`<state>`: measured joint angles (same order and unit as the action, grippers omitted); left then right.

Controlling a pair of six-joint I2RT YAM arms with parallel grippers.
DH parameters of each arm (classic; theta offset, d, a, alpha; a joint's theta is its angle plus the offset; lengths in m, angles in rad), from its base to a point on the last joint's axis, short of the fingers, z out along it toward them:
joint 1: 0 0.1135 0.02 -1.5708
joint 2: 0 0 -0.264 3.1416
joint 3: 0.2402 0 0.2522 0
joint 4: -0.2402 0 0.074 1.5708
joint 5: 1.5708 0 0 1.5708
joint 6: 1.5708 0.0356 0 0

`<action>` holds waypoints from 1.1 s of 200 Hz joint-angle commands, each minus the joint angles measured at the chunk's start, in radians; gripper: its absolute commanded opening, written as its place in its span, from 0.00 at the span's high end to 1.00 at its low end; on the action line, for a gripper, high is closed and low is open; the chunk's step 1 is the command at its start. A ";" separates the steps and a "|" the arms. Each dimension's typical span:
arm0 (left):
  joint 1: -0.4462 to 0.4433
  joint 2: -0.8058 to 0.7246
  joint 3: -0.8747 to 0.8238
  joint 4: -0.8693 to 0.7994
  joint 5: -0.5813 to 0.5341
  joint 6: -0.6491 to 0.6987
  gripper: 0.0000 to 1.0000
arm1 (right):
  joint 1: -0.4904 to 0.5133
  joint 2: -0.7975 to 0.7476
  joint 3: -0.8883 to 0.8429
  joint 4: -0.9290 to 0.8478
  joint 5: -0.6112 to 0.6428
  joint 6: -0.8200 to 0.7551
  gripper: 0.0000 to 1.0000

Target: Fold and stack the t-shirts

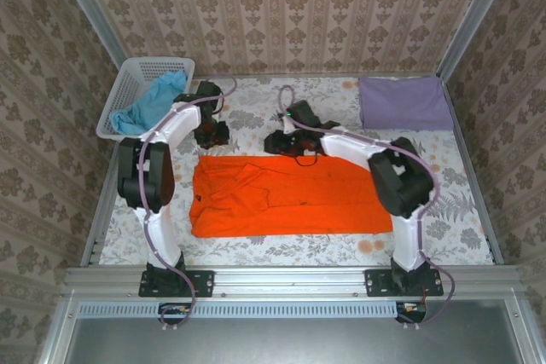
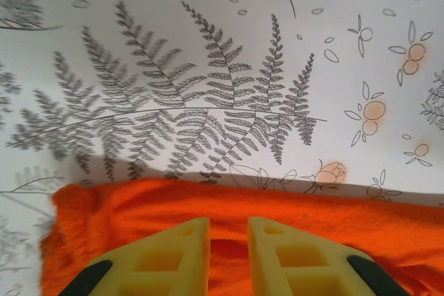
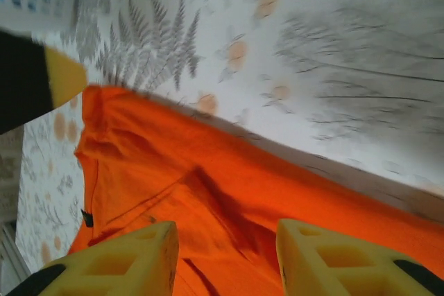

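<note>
orange shirt [image 2: 229,213] cropped, tablecloth [image 3: 333,46] blurred

Three t-shirts: one orange t-shirt [image 1: 286,196] partly folded, one light blue t-shirt [image 1: 152,104] beyond its left end in the single white lattice basket [image 1: 141,70], one folded lavender t-shirt [image 1: 404,102] beyond its right end. Two robot arms, left arm [image 1: 158,168] and right arm [image 1: 397,176], flank the orange t-shirt.

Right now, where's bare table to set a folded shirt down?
Free: strip between orange shirt and near table edge; patch right of right arm, near side of lavender shirt. Crowded: orange shirt's far edge, under left gripper and right gripper.
</note>
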<state>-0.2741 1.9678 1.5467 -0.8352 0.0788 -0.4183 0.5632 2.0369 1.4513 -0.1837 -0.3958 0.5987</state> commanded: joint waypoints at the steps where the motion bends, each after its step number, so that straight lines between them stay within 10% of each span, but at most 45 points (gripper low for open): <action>1: 0.006 0.066 0.017 -0.046 0.072 0.016 0.80 | 0.044 0.088 0.145 -0.148 -0.055 -0.103 0.57; 220: 0.031 0.178 0.043 -0.062 0.061 0.055 0.81 | 0.118 0.339 0.491 -0.424 -0.046 -0.190 0.75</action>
<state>-0.2523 2.1139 1.5742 -0.8761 0.1352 -0.3878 0.6735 2.3566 1.9125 -0.5632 -0.4271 0.4274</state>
